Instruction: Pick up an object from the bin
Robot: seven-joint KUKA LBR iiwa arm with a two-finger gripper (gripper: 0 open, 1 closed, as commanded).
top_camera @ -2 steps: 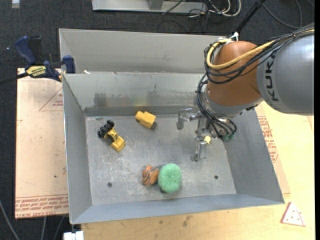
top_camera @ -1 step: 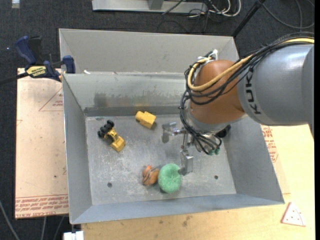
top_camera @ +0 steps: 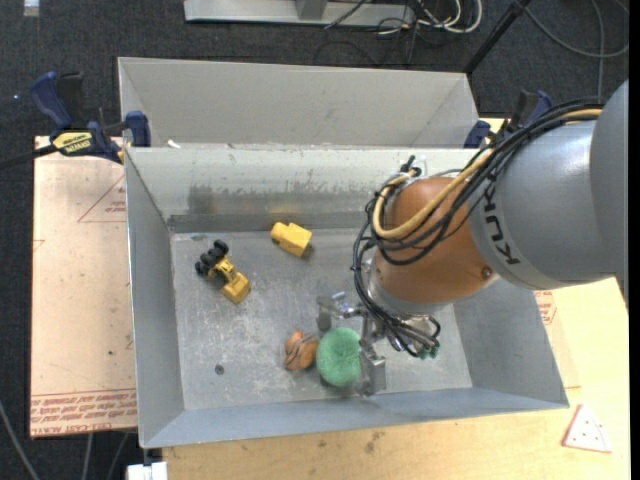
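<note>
The room has a dark carpet floor, and on a light wooden surface a grey metal bin (top_camera: 230,353) stands with its walls sloping down to a flat, scratched bottom.

Close to the bin's near wall, a little right of the middle, lies a green round soft-looking thing (top_camera: 338,356). The gripper (top_camera: 349,345) is down over it with its jaws apart. One of the fingers (top_camera: 374,372) stands at the green thing's right side by the near wall, the other at its far left side, so the green thing sits between them. If they press on it, I cannot tell. Just beside the green thing, on its left and touching it or almost, lies a small brown-orange lump (top_camera: 298,350).

Above the gripper is the arm's orange cover (top_camera: 430,253) with cables looped round it, and the grey arm (top_camera: 560,208) comes in over the bin's right edge.

Farther in, toward the left wall, lies a small yellow and black toy vehicle (top_camera: 222,271). Nearest the far wall, around the middle, lies a yellow block (top_camera: 291,237), well apart from the gripper.
</note>
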